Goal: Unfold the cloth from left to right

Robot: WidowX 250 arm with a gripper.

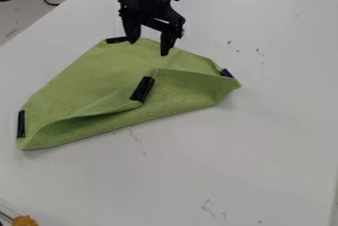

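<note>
I had the claw (148,47) wide open, empty — the cloth (89,79) needed a firm pinch at its middle tab (143,89), then a low pull.

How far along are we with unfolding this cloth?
Partly there: the green cloth looks mostly spread across its far half. The open claw hangs over that part, apparently gripping nothing. Left to do: the near corner, with its black strip, is folded back over the middle and needs opening out.

Scuffed white table (277,136); black cables (51,3), upper left; orange lump (25,221).
</note>
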